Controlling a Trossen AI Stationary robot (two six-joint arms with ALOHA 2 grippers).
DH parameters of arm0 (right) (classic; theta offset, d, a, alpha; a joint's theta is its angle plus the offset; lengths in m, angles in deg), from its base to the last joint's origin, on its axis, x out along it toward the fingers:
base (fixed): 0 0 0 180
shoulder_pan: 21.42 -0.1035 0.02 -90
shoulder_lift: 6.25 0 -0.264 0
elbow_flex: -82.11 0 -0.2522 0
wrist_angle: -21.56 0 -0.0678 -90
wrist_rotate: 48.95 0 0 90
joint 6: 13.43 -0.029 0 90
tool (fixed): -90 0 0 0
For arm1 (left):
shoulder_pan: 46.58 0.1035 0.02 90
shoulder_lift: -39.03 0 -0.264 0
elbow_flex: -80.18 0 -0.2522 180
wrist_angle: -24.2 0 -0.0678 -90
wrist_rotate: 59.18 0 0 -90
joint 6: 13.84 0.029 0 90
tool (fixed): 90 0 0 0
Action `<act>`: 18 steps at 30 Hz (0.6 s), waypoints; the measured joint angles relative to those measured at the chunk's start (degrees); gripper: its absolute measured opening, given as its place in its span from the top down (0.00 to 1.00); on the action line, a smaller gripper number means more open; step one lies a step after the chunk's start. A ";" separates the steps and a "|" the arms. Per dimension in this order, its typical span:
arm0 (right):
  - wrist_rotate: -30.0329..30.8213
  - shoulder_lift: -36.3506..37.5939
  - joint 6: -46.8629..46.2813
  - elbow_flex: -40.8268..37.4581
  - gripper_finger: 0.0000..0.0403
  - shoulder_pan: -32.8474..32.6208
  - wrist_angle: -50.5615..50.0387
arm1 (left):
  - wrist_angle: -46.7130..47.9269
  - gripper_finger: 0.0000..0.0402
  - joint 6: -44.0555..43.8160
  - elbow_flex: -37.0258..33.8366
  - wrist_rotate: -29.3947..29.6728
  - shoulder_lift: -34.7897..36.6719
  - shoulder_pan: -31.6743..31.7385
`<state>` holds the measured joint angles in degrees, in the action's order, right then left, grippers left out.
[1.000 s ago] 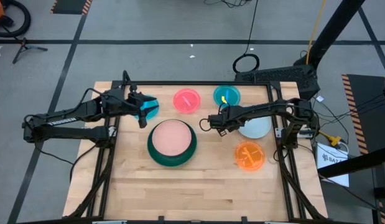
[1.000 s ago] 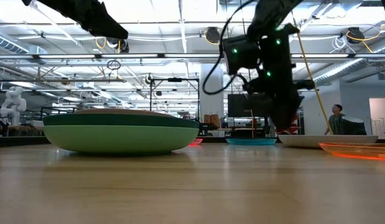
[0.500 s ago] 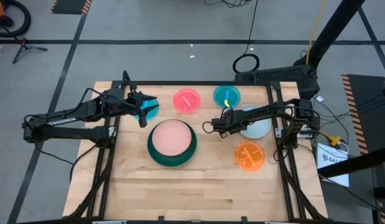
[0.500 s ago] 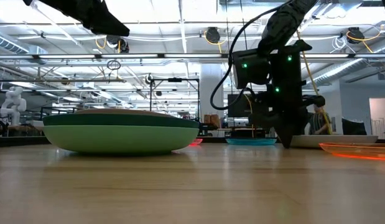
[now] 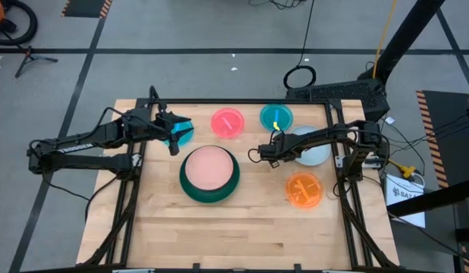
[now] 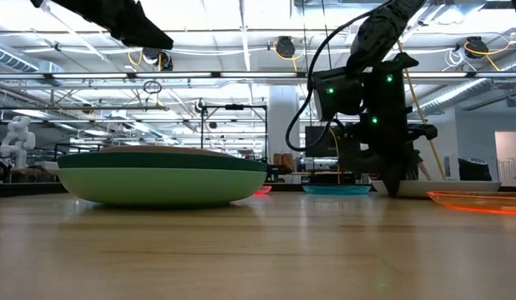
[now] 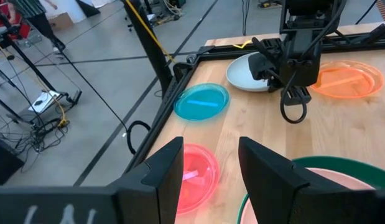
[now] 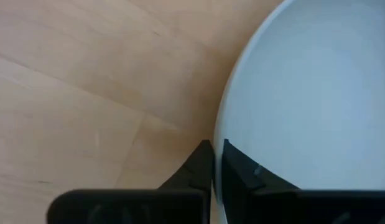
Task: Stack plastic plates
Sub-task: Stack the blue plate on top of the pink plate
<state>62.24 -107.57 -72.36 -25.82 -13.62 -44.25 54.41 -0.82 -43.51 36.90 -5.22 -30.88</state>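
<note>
A pale blue plate lies on the table at the right, and my right gripper is shut on its left rim. At the table's middle a pale pink plate rests in a dark green plate, which sits on a light green plate. A hot pink plate and a cyan plate lie near the far edge. An orange plate lies near the right edge. My left gripper hangs open above the table's far left. My right gripper pinches the pale blue plate's rim on the side toward the table's middle, one finger over the plate's inside and one outside it. The fingers come steeply from above. The plate lies flat on the table.
A black frame runs round the table. Bare wood stretches across the near half. In the low view the room behind shows lights and racks.
My right gripper has sunk toward the table onto the left rim of the pale blue plate. The plate has stayed where it was.
</note>
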 joint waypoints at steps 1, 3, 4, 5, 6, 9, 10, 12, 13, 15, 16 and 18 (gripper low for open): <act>-0.10 -0.05 0.00 0.30 0.98 0.00 -0.53 | 0.00 0.60 0.00 0.00 0.00 0.00 0.02; -0.39 -0.08 -0.14 1.18 0.97 -0.05 -2.27 | 0.00 0.60 0.00 0.00 0.00 0.01 0.02; -0.43 -0.08 -0.34 1.84 0.97 -0.18 -3.63 | 0.00 0.60 0.00 0.00 0.00 0.00 0.00; -0.45 -0.08 -0.38 2.66 0.97 -0.36 -5.00 | 0.00 0.60 0.00 0.00 0.00 0.00 0.02; -0.47 -0.08 -0.42 3.59 0.97 -0.61 -6.76 | 0.00 0.60 0.00 0.00 0.00 0.02 0.02; -0.71 -0.08 -0.16 6.39 0.98 -1.50 -10.69 | 0.00 0.60 0.00 0.00 0.00 0.00 0.00; -0.71 -0.08 0.05 7.36 0.99 -1.80 -11.69 | 0.00 0.60 0.00 0.00 0.00 0.00 0.00; -0.67 -0.08 0.11 9.46 0.98 -2.49 -13.50 | 0.00 0.60 -0.02 0.00 0.00 0.01 0.00; -0.65 -0.08 0.23 10.53 0.98 -2.88 -14.43 | 0.00 0.60 -0.03 0.00 0.00 0.02 0.02; -0.51 -0.08 1.11 12.59 0.98 -3.75 -15.96 | 0.00 0.60 -0.07 0.00 0.00 0.02 0.00; -0.47 -0.08 1.35 13.64 0.98 -4.26 -16.53 | 0.00 0.60 -0.07 0.00 0.00 0.00 0.00; -0.42 -0.08 1.60 15.77 0.98 -5.17 -17.54 | 0.00 0.60 -0.09 0.00 0.00 0.00 0.02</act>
<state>61.82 -107.65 -70.76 -10.05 -18.80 -61.79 54.41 -0.91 -43.51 36.90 -5.22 -30.85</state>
